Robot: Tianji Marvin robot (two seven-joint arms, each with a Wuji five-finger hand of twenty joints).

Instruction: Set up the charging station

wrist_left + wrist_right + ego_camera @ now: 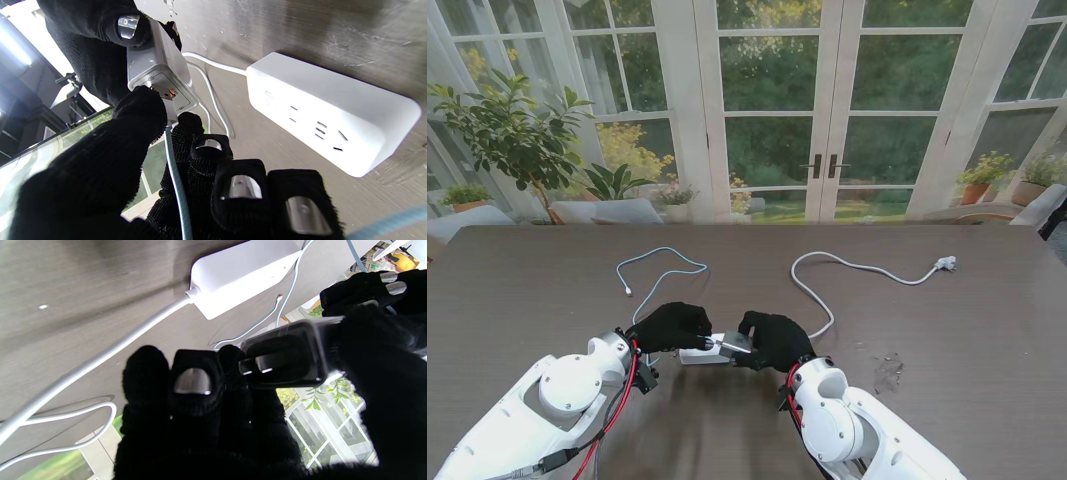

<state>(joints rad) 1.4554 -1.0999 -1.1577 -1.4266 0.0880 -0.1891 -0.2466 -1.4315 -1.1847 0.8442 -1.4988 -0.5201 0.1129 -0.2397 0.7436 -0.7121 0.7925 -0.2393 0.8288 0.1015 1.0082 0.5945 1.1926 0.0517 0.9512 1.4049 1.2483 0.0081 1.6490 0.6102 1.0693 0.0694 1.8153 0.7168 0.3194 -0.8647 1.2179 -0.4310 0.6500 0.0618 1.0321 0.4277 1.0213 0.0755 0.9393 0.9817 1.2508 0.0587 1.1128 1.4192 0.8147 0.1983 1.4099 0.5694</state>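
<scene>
the left hand (672, 326) is closed on the plug end of a pale blue cable (176, 186), thumb and forefinger pinching it right at the port face of the charger (156, 71); the grip sits so close to the tip, i judge, so the plug can be steered into the small port without bending. the cable trails back through the left hand's fingers and out over the worktop (517, 290) in a loop farther from me. the charger is held off the worktop between the two hands, just above the power strip (330, 113), and its long axis runs roughly from one hand to the other: port end toward the left hand, prong end toward the right. the right hand (772, 340) is clenched round the charger's body, acting as a brace, it seems, so the plug has something firm to push against. in the right wrist view the prongs (257, 366) show at the end nearest that hand's fingers. the strip lies flat beneath both hands, sockets up, and its white lead (847, 268) runs off beyond the right hand to a plug (944, 264) lying well apart. whether the cable plug is fully seated i cannot tell.
</scene>
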